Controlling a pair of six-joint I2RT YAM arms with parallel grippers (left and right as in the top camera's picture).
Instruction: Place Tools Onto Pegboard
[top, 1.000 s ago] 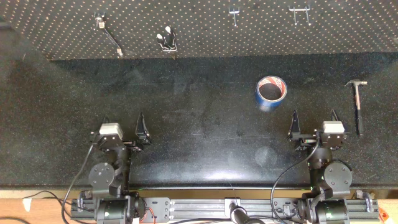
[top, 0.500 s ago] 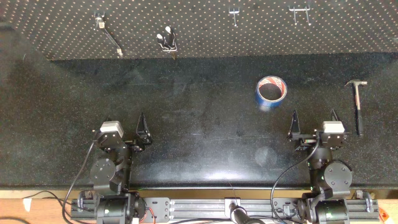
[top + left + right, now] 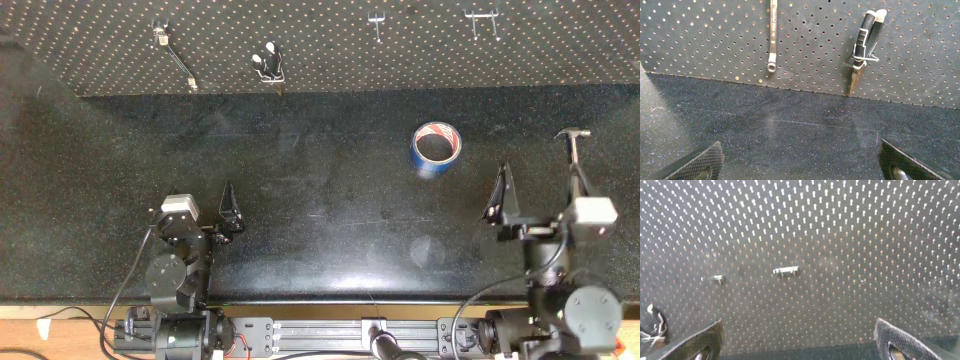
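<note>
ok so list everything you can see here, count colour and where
pegboard: one, black with pale holes, along the table's far edge
wrench: one, silver, hanging on the pegboard's left part
pliers: one, black and white handles, hanging next to the wrench
empty hooks: two, metal, on the pegboard's right part
tape roll: one, blue, on the table right of centre
hammer: one, dark handle, on the table at far right
table: one, black
left gripper: one, black, open, near left
right gripper: one, black, open, raised by the hammer
</note>
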